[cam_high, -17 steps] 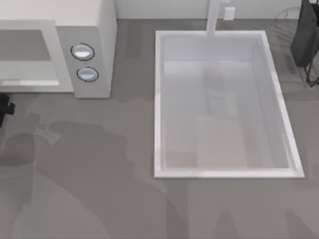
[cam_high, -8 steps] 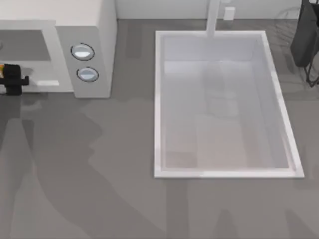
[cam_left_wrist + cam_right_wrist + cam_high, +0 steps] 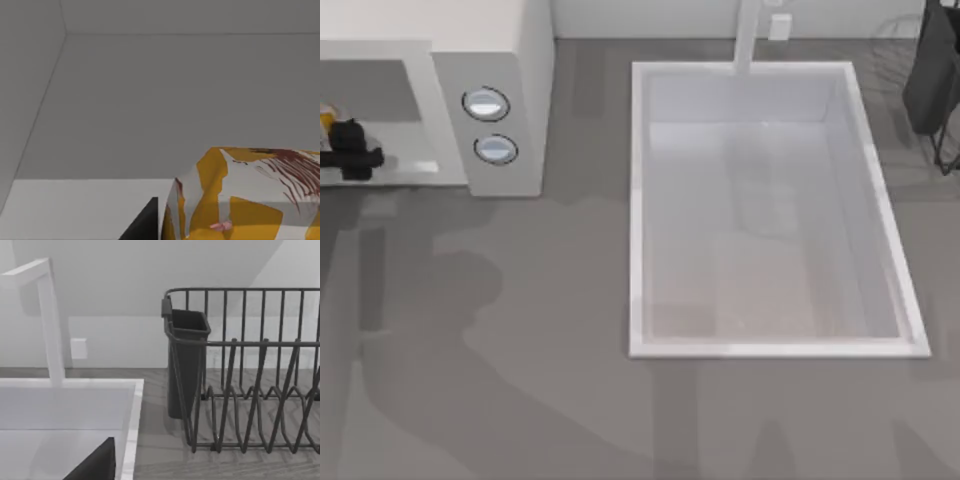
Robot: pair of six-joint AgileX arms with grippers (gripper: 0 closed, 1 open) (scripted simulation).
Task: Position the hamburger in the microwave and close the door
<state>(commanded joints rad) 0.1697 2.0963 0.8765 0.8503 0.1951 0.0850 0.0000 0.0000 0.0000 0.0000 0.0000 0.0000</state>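
The white microwave [image 3: 515,60] stands at the back left, its two round dials [image 3: 486,104] facing the front. Its cavity is open, and the door is out of view. My left gripper [image 3: 346,150] reaches into the cavity mouth at the far left edge, shut on the hamburger [image 3: 325,118]. In the left wrist view the hamburger [image 3: 245,200] shows yellow, white and brown right beside one dark finger [image 3: 144,226]. It hangs over the white cavity floor, with the grey inner walls behind it. My right arm [image 3: 930,70] is parked off to the front right, gripper open, with one finger [image 3: 95,465] showing.
A white sink basin [image 3: 638,200] fills the middle and right of the table, with a white faucet [image 3: 50,320] behind it. A dark wire dish rack [image 3: 240,390] with a cutlery cup [image 3: 187,360] stands at the back right. Bare grey counter runs along the front.
My left gripper came in from the table's left edge and moved back into the microwave cavity, carrying the hamburger deeper. The right arm has not moved.
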